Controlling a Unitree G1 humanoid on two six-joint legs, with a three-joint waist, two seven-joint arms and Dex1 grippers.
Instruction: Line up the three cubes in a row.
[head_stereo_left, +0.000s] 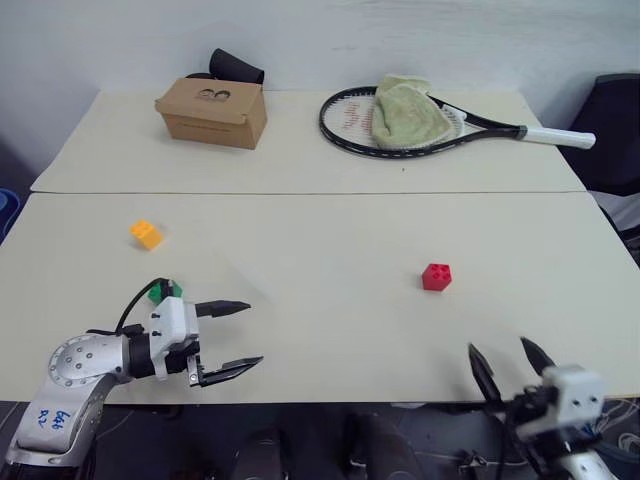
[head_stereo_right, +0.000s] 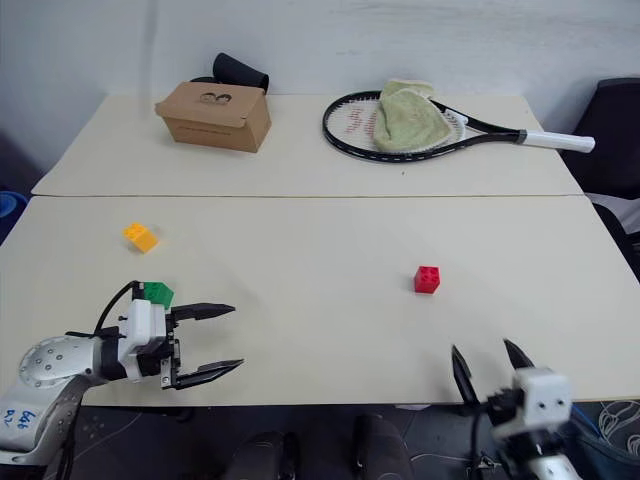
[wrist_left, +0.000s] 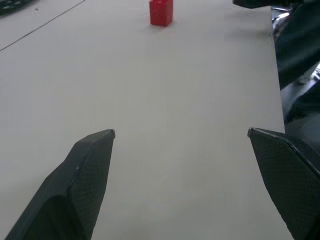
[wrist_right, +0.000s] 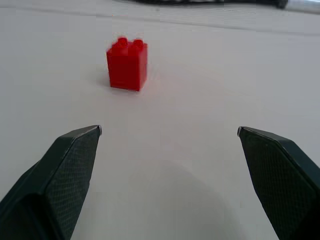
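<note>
Left gripper (head_stereo_left: 238, 335) jaws spread wide, empty, low over the table (head_stereo_left: 330, 250) near its front edge, pointing right; blue handwriting on the arm, unreadable. Right gripper (head_stereo_left: 510, 365) also spread, empty, at the front edge. Three cubes, well apart: green cube (head_stereo_right: 157, 293) just behind the left wrist, partly hidden; orange-yellow cube (head_stereo_left: 146, 234) further back on the left; red cube (head_stereo_left: 436, 277) ahead of the right gripper. Wide bare tabletop between them. At the back: one cardboard box (head_stereo_left: 212, 112) with a dark printed mark, one racket (head_stereo_left: 440, 125), one towel (head_stereo_left: 405, 112).
</note>
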